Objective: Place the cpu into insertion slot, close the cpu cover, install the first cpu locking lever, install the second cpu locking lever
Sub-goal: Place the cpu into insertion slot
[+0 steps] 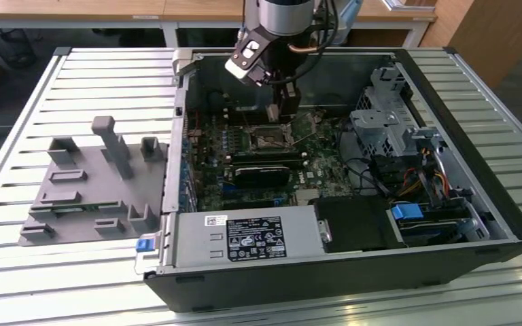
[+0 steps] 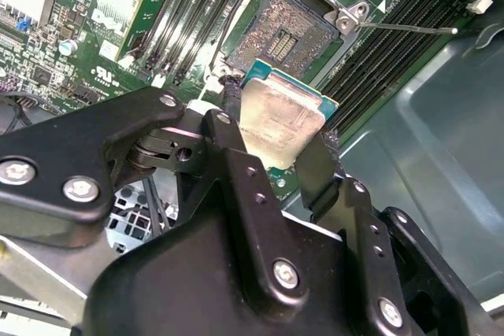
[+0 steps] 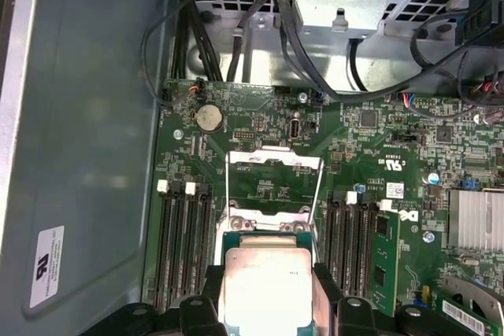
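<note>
My gripper (image 2: 276,130) is shut on the cpu (image 2: 285,116), a flat square chip with a pale silver face and green edge, pinched by two opposite sides. The cpu hangs just above the green board, a little off to one side of the insertion slot (image 2: 287,27), whose dark pin field lies open. In the first wrist view the cpu (image 3: 268,281) sits between the black fingers (image 3: 327,293). Beyond it the cpu cover (image 3: 274,158) stands swung open. A thin wire lever (image 2: 409,28) sticks out beside the slot. In the exterior view the gripper (image 1: 284,114) reaches into the open case above the slot (image 1: 266,138).
Long black memory slots (image 2: 197,5) flank the socket on both sides. A drive cage (image 1: 383,129) with cables fills the case at the exterior view's right, and a power supply (image 1: 247,238) lies at the front. A grey parts fixture (image 1: 89,183) rests on the slatted table at the exterior view's left.
</note>
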{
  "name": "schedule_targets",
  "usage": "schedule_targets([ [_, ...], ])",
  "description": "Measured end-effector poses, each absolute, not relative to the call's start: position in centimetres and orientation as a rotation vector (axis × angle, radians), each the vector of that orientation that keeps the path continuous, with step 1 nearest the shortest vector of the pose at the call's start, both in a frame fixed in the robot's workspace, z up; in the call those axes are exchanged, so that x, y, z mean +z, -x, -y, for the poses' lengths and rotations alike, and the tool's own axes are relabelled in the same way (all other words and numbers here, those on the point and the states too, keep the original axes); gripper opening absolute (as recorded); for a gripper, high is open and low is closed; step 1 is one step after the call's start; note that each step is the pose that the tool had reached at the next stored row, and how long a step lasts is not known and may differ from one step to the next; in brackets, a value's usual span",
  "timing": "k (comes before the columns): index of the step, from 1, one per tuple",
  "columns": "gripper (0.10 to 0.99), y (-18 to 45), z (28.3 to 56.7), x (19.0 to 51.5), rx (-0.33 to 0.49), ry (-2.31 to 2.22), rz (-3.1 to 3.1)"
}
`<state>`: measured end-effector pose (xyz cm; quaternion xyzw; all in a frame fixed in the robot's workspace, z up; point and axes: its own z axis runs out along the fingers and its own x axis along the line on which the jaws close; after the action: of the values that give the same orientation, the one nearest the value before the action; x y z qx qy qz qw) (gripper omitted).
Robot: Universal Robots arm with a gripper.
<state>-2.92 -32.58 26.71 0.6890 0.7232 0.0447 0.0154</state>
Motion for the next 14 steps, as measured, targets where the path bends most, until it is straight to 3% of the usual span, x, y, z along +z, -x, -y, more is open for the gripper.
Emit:
schedule_targets([
  [14,0.525,3.2,32.6,24.9,0.14,-2.144,-2.249],
])
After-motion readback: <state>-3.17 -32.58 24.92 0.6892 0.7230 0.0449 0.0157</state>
